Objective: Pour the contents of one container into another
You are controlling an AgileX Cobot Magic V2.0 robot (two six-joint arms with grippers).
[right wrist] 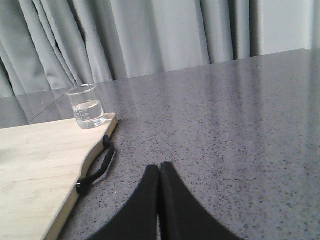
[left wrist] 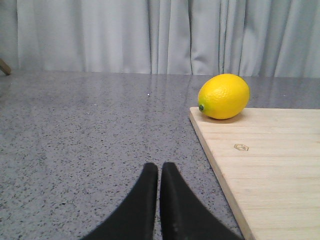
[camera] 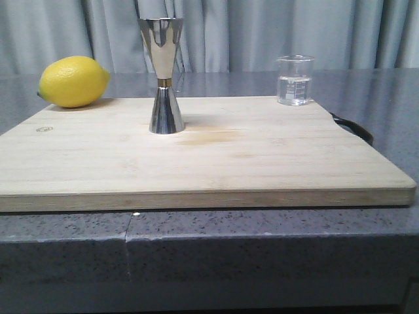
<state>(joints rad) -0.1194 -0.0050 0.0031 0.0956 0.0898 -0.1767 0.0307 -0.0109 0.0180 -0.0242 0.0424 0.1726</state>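
1. My left claw (left wrist: pixel 159 172) hung low over the grey speckled counter (left wrist: pixel 90 140), off the left edge of the cutting board (left wrist: pixel 270 165); its two black fingers were pressed together with nothing between them.
2. A yellow lemon (camera: pixel 72 81) lay at the board's far left corner, its green stem end turned away from the board, well clear of my left claw.
3. The wooden cutting board (camera: pixel 196 163) covered most of the counter in the front view, with a faint yellowish stain near its middle.
4. The steel jigger (camera: pixel 162 75) stood upright on the board, left of centre and toward the far edge, its gold band at the narrow waist and its wider cup on top. I could not see inside it.
5. The small glass beaker (camera: pixel 294 80) stood upright at the board's far right corner, well apart from the jigger, with clear liquid filling roughly its lower half.
6. A black strap handle (right wrist: pixel 97 170) ran along the board's right edge, below the beaker's corner.
7. My right claw (right wrist: pixel 159 175) hovered over bare counter to the right of the board, fingers closed against each other and holding nothing, well away from the beaker.
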